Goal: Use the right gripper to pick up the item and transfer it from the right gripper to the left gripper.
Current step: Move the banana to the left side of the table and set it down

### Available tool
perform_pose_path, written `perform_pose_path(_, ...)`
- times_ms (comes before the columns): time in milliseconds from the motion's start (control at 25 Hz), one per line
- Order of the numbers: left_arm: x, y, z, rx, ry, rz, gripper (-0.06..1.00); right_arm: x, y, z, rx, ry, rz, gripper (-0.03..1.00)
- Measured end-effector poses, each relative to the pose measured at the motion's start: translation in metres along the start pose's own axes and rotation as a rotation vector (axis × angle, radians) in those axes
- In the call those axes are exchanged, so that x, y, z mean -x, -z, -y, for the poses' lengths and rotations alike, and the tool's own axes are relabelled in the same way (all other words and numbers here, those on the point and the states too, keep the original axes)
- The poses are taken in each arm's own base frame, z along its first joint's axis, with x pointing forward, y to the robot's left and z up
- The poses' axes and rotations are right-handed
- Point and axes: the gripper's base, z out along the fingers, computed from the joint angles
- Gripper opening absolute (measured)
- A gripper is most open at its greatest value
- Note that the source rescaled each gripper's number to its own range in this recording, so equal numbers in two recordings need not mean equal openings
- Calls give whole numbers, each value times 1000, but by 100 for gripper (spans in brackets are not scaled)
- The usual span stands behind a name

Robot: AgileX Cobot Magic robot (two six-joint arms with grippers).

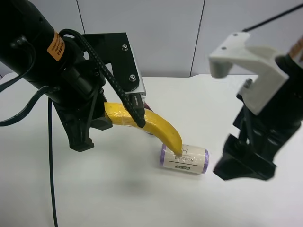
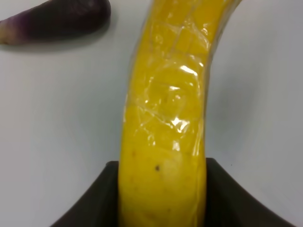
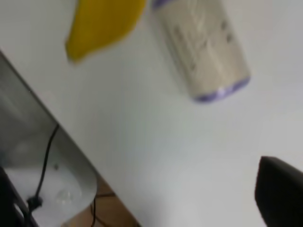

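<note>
The yellow banana (image 1: 161, 125) is held above the white table (image 1: 118, 194) by the left gripper (image 1: 106, 120), the black arm with the orange sticker at the exterior high view's left. In the left wrist view the banana (image 2: 165, 118) sits between the two black jaws of that gripper (image 2: 163, 198), which is shut on it. The right gripper (image 1: 244, 163), on the white-bracketed arm at the exterior high view's right, is empty and well apart from the banana. In the right wrist view only one dark fingertip (image 3: 279, 194) shows, and the banana's end (image 3: 102, 23) is far from it.
A cream labelled roll with purple ends (image 1: 184, 158) lies on the table under the banana's free tip; it also shows in the right wrist view (image 3: 203, 47). A dark purple eggplant (image 2: 57, 19) lies behind the banana. The table's edge (image 3: 71, 137) runs near the right gripper.
</note>
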Motion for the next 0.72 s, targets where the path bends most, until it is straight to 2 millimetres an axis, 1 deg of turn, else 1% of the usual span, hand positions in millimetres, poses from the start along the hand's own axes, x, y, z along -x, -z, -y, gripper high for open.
perform_pose_path(120,0,0,0,0,0,0,3,-26,-3,-7,1,-24,-5,100)
perform_pose_path(200,0,0,0,0,0,0,3,-40,-1,-10,-4,-34,16,100)
perform_pose_path(320,0,0,0,0,0,0,3,-61,6,-16,-17,-36,74,100)
perform_pose_path(480,0,0,0,1,-1,0,3,-89,10,-24,-33,-62,150,100)
perform_pose_path(720,0,0,0,1,-1,1,3,-122,14,-33,-78,-121,418,100)
